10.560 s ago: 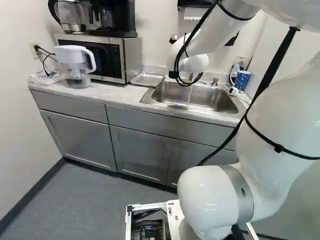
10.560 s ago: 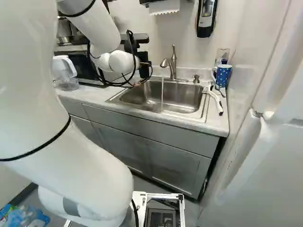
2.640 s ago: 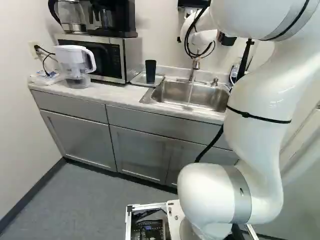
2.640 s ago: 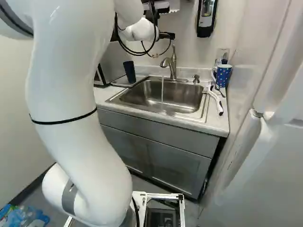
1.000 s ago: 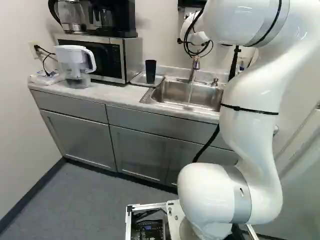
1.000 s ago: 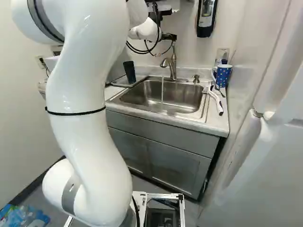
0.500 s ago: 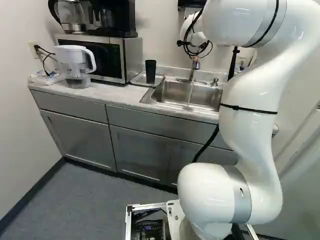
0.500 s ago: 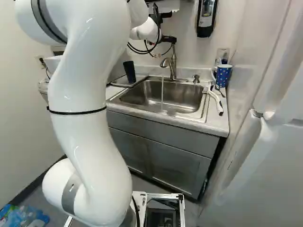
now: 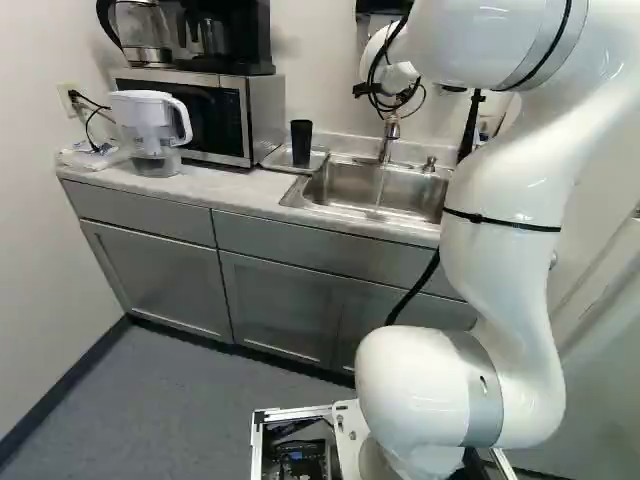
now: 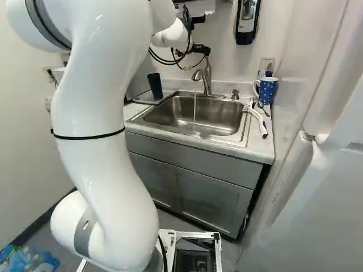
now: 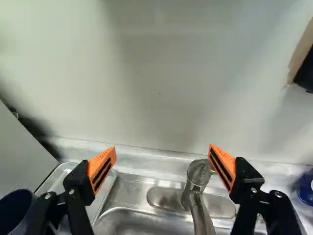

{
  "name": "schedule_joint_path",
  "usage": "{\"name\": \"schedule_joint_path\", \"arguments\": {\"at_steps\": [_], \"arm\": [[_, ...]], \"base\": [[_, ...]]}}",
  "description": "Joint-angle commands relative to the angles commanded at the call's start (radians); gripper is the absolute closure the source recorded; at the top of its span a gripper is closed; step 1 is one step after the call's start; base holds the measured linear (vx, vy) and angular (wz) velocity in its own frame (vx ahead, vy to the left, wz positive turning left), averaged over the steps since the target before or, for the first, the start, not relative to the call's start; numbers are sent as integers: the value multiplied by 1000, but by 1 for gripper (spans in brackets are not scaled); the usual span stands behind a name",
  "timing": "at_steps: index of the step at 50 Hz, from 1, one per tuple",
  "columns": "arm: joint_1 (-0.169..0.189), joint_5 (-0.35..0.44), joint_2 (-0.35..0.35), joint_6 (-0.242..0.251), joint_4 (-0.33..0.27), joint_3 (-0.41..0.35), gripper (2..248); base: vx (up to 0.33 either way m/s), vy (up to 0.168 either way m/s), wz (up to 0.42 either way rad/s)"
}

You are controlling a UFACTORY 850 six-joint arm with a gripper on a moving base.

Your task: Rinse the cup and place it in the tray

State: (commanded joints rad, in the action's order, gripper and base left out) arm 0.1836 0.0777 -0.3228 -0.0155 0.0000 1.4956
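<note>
My gripper (image 10: 198, 50) hangs by the top of the faucet (image 10: 206, 76) in the right base view. In the wrist view the gripper (image 11: 163, 148) stands wide open, holding nothing; the faucet (image 11: 198, 188) rises between the fingers, closer to one orange pad (image 11: 222, 165). Whether that pad touches it I cannot tell. A thin stream of water (image 10: 194, 110) falls into the steel sink (image 10: 170, 113). The dark cup (image 9: 301, 143) stands upright in the metal tray (image 9: 272, 158) left of the sink; its dark rim (image 11: 17, 198) shows beside the other finger.
Left of the tray in the left base view are a microwave (image 9: 185, 122) and a water pitcher (image 9: 150, 125). A blue dotted mug (image 10: 266, 90) and a white-handled brush (image 10: 259, 120) lie right of the sink. A soap dispenser (image 10: 247, 20) hangs on the wall.
Since the oldest frames the cup has come to stand in the tray and the arm has swung across to the faucet. Over the last second the arm shifted slightly and the water stream thinned.
</note>
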Motion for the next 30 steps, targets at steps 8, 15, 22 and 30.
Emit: {"name": "schedule_joint_path", "arguments": {"at_steps": [8,15,22,30], "arm": [[-2,-21,12,0,0,-14,3],[-4,-39,23,0,0,-26,3],[-6,-45,30,0,0,-34,3],[-6,-45,30,0,0,-34,3]], "base": [[0,0,0],[0,0,0],[0,0,0],[0,0,0]]}}
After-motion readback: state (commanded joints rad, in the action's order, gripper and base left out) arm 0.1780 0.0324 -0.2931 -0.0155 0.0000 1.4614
